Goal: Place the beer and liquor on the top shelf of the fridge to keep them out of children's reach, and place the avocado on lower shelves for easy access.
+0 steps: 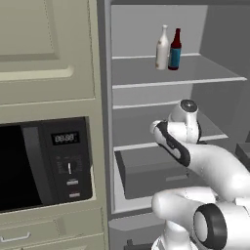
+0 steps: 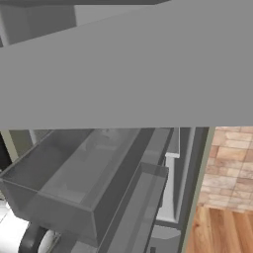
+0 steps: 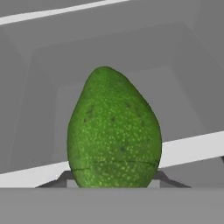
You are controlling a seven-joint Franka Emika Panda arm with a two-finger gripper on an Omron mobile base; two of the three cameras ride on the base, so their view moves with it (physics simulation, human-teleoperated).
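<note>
Nearest the hand camera: the speckled green pear-shaped avocado, standing upright and clamped in the two-finger gripper, whose dark tips just show at its base. Behind it run the pale front edges of thin grey shelf boards inside the open grey fridge. On the top shelf, near its middle, a white bottle and a dark red-and-blue bottle stand upright, touching. The white arm reaches in at the lower shelves, above the dark grey drawer box. A black microwave sits left of the fridge.
</note>
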